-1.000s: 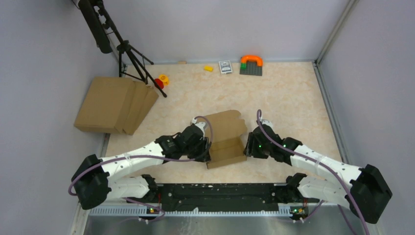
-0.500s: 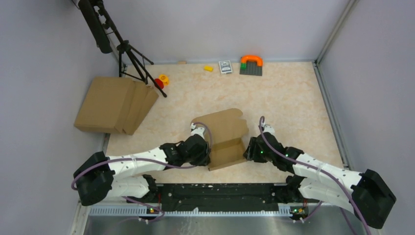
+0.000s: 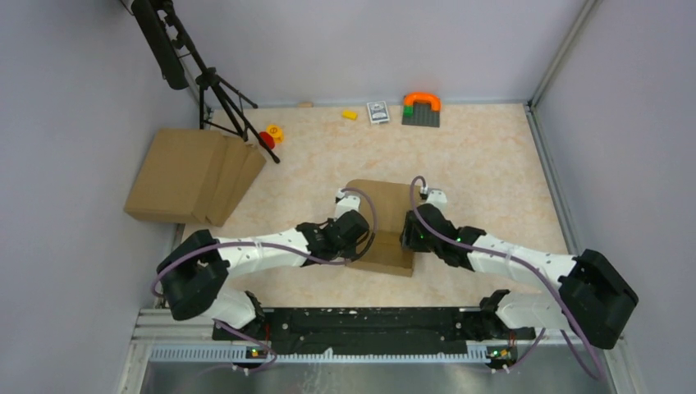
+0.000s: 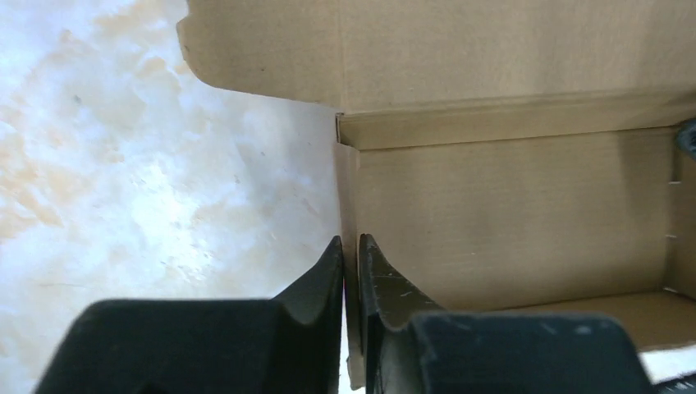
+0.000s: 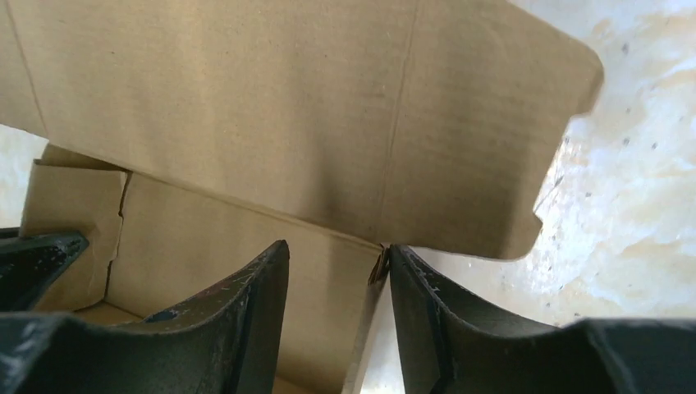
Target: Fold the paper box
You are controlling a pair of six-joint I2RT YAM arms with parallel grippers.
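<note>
The paper box (image 3: 386,215) is a shallow brown cardboard tray in the middle of the table, its lid flap (image 5: 312,107) lying open at the far side. My left gripper (image 3: 364,238) is at the box's left side. In the left wrist view it (image 4: 350,246) is shut on the thin left wall (image 4: 348,197), one finger inside and one outside. My right gripper (image 3: 408,233) is at the right side. Its jaws (image 5: 336,250) stand open astride the right wall (image 5: 368,312), which touches only the outer finger (image 5: 427,312).
A pile of flat brown cardboard (image 3: 193,174) lies at the far left beside a black tripod (image 3: 222,90). Along the back wall sit a red and yellow toy (image 3: 269,135), a yellow block (image 3: 350,114), a small card box (image 3: 377,111) and an orange arch on a grey plate (image 3: 421,108).
My left gripper has moved in and closed on the box's left wall. The right gripper has shifted farther along the right side. The lid flap still lies open, and the box has turned slightly.
</note>
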